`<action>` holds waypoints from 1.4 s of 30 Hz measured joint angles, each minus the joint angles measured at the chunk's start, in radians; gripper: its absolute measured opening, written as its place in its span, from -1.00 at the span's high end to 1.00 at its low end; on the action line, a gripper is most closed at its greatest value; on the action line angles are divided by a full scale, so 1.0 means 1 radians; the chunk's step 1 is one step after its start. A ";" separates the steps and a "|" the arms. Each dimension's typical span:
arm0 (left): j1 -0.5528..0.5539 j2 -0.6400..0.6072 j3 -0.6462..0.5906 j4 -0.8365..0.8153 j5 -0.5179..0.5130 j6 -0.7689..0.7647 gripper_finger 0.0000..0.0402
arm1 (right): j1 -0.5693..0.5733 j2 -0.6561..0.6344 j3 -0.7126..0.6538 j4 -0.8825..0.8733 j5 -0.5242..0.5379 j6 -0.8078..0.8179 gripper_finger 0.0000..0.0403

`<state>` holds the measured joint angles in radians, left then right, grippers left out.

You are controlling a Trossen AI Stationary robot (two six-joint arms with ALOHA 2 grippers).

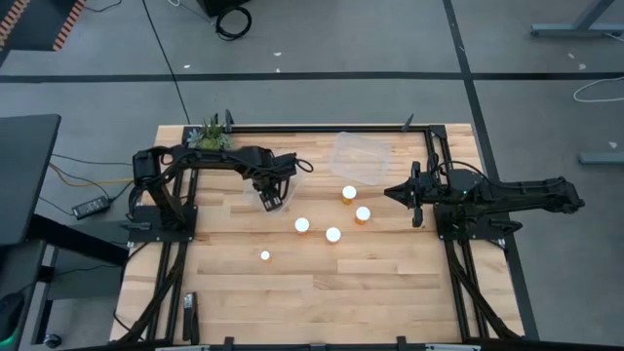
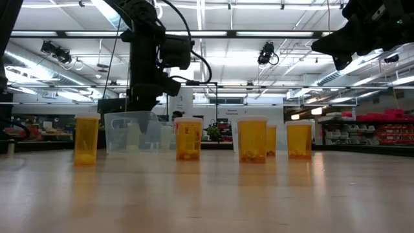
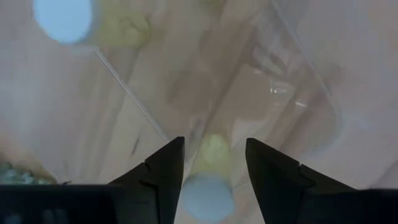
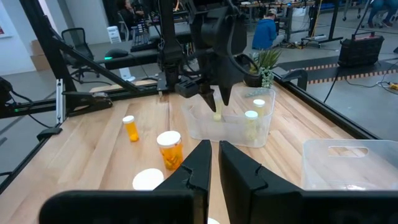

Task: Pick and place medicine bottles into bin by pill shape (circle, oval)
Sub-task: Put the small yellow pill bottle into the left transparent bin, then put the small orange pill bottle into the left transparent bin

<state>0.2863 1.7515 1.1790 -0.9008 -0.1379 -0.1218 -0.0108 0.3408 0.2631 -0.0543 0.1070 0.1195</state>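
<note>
Clear plastic bin (image 1: 270, 194) beneath the left gripper (image 1: 272, 193), whose fingers (image 3: 163, 168) straddle a small amber white-capped medicine bottle (image 3: 209, 180) over the bin; whether they pinch it cannot be told. Five amber bottles (image 1: 333, 234) stand mid-table. Right gripper (image 1: 400, 193), fingers nearly together and holding nothing, hovers near a second clear bin (image 1: 360, 156).

I see two arms finished in matte black throughout. The left arm (image 1: 210, 161) consists of slim tubular links joined by blocky housings, with black cables looped loosely near its wrist. The right arm (image 1: 497, 195) has the same construction and colour. Each arm mounts on a black frame base. The left gripper's fingers (image 3: 163, 177) are dark, flat-faced wedges tapering to angular tips.
</note>
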 joint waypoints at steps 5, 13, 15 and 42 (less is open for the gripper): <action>0.000 0.000 0.044 -0.036 0.000 0.007 0.12 | 0.000 0.000 0.000 0.000 0.000 0.000 0.82; -0.046 0.000 0.121 -0.086 0.033 0.100 0.14 | 0.000 0.000 0.000 0.000 0.000 0.000 0.82; -0.064 0.000 0.142 -0.084 0.035 0.103 0.14 | 0.000 0.000 0.000 0.000 0.000 0.000 0.82; -0.271 0.000 0.262 -0.127 0.342 -0.002 0.24 | 0.000 0.000 0.000 0.000 0.000 0.000 0.82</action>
<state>0.0154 1.7515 1.4410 -1.0274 0.2041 -0.1233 -0.0105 0.3405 0.2634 -0.0540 0.1070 0.1193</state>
